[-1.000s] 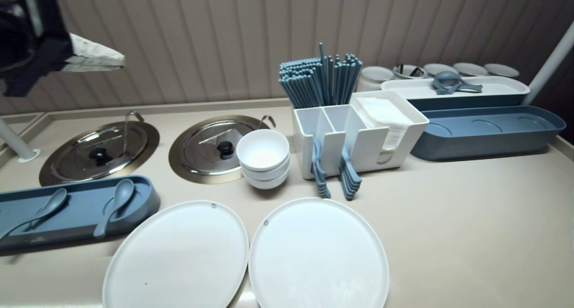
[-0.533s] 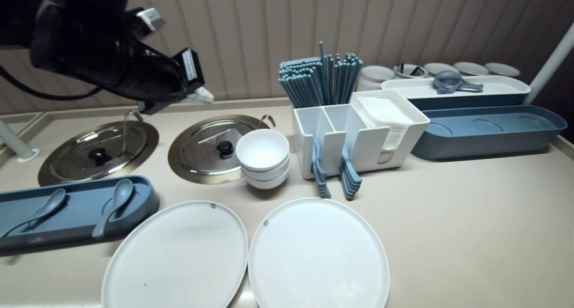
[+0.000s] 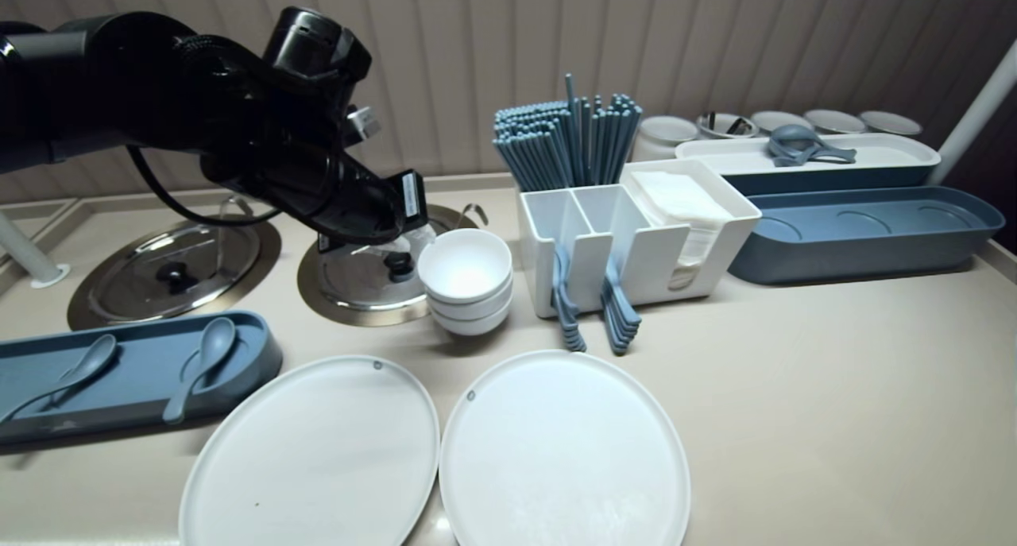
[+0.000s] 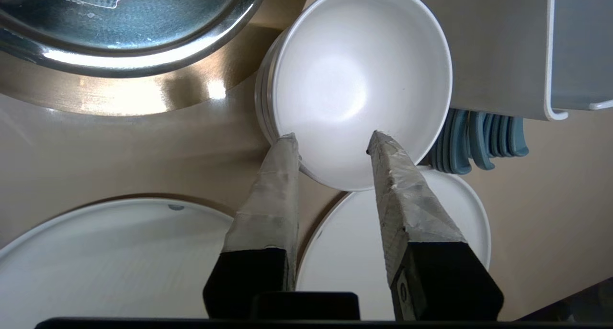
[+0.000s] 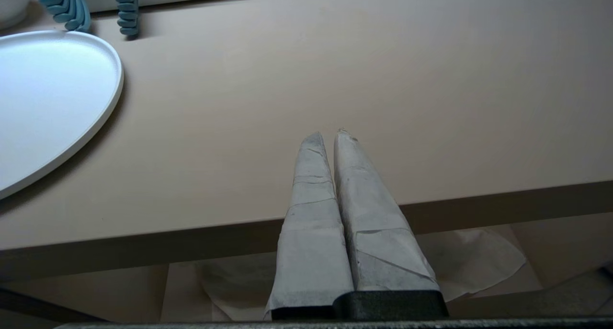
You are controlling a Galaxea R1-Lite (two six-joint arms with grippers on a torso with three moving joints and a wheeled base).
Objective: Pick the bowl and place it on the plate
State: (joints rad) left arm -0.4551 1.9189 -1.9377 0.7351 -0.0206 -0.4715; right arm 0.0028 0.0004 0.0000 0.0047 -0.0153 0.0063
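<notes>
Three bowls [image 3: 465, 269] are seen stacked mouth up (round, so no long axis), hemmed between one of two lids [image 3: 357, 280] and the caddy [image 3: 651, 252], behind two plates [image 3: 318, 451]. The left gripper [image 4: 330, 138] is held spread over the top rim, nothing pinched. The right gripper [image 5: 328, 133] is pressed together at the counter [image 5: 335, 56] edge.

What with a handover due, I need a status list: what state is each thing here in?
bowl stack, upright, top bowl empty.
left pincer, open, straddling the stack's near rim.
right pincer, shut, idle above the counter edge.
steel lids, seated flat in the counter.
white plates, flat, empty.
chopsticks, standing in the caddy.
</notes>
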